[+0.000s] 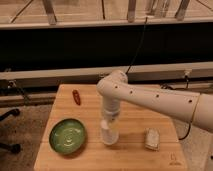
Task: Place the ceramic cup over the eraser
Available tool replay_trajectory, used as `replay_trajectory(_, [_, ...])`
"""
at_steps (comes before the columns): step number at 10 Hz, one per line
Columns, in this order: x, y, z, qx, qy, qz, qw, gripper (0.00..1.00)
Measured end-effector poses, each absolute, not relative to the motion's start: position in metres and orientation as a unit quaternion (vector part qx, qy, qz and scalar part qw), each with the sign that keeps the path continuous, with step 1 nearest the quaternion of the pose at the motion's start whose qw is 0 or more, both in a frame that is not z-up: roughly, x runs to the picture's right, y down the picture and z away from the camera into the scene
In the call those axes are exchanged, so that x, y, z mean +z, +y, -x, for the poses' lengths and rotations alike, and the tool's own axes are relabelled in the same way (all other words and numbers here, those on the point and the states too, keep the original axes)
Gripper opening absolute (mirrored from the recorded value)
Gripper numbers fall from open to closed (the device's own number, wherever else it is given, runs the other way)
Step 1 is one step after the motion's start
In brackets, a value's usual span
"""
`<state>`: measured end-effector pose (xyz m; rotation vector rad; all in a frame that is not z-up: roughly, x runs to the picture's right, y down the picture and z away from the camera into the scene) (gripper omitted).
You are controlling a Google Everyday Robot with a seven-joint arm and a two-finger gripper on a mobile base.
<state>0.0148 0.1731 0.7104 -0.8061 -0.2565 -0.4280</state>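
Observation:
My gripper (109,123) points straight down over the middle of the wooden table (130,157), at the end of the white arm that reaches in from the right. It is opening above the white ceramic cup (109,136), which is below it with its lower end at or just above the table top. The black eraser is not in view; whether it lies under the cup cannot be seen.
A green bowl (68,136) sits at the front left, close to the cup. A red oblong object (76,96) lies at the back left. A whitish packet (151,139) lies at the front right. A dark gap and rails run behind the table.

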Motion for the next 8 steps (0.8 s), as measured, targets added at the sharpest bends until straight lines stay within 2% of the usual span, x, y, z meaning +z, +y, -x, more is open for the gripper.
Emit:
replay_trajectory(2, [0.718,0.177,-0.014,-0.202,-0.110,0.392,0.890,0.73])
replay_trajectory(3, [0.720,0.178,-0.016,-0.200,-0.105,0.394,0.891,0.79])
replay_trajectory(8, [0.714,0.192,-0.019,-0.203,-0.110,0.397,0.888,0.80])
